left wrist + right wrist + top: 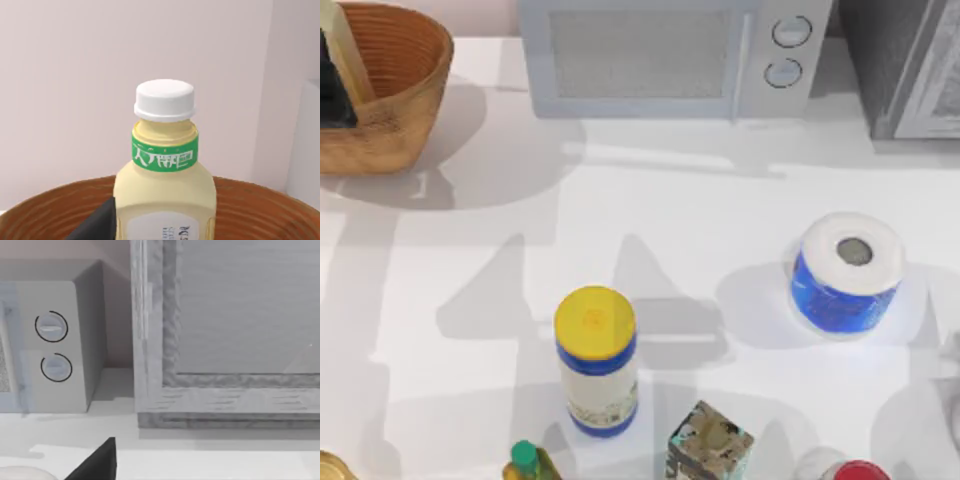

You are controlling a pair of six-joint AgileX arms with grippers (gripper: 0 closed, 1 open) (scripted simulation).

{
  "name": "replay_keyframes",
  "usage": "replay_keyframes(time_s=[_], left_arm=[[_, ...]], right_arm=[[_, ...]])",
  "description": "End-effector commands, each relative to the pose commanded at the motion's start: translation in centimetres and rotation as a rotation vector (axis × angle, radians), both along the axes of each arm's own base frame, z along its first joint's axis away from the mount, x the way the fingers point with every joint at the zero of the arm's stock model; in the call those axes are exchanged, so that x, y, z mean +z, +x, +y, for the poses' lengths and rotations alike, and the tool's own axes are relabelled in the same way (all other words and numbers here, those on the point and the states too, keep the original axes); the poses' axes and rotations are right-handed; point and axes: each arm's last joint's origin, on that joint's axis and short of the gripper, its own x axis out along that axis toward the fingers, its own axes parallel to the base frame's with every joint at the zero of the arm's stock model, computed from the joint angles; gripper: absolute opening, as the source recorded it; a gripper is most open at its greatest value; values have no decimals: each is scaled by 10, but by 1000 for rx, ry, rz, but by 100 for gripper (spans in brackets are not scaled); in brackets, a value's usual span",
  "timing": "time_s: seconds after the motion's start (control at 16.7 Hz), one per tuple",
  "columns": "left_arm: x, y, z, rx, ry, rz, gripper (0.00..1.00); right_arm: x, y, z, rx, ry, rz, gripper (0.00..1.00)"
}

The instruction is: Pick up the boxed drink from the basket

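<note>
- Left jaws: the left wrist view shows one dark fingertip (97,224) at the frame edge, just beside the boxed drink (165,170). Whether the left jaws are apart or together cannot be told, nor whether the tip touches the carton.
- Boxed drink, left wrist view: upright, pale yellow body, green band with white markings below the neck, white round cap (164,100) on top. Its lower part sits inside the basket (260,210), whose ribbed brown wall curves behind it.
- Boxed drink, top view: a cream sliver (348,60) at the frame's left edge, inside the basket (405,90), with a dark shape beside it. The cap and green band appear in the wrist view, not here.
- Basket: at the far left corner of the tabletop (650,220).
- Right jaws: the right wrist view shows one dark fingertip (97,462) above the white tabletop; open or closed state cannot be told.
- Right wrist view, farther out: the microwave (55,340) with two round knobs, and just beside it a grey framed cabinet (225,330).
- Top view, near the tabletop's front edge: yellow-lidded canister (596,360), grey-teal patterned box (709,442), green-capped bottle (528,462).
- Top view, right side: blue-wrapped paper roll (846,270), well apart from the basket.
</note>
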Motion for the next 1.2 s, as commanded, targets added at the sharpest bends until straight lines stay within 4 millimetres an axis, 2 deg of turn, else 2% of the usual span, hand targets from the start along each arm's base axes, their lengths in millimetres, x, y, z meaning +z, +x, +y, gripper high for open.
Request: replay_keyframes(time_s=[0.3,0.54,0.78,1.08,1.14,1.2], left_arm=[[-39,60,13,-1,0,3,100],[-74,89,21,-1,0,7,100],[-94,102,25,-2,1,5,100],[-95,103,25,-3,1,3,100],[-88,102,24,-4,10,-19,100],[-89,102,24,-4,9,-15,100]], right_arm=[[0,0,0,0,0,0,100],[0,0,0,0,0,0,100],[0,0,0,0,0,0,100],[0,0,0,0,0,0,100],[0,0,0,0,0,0,100],[0,0,0,0,0,0,100]])
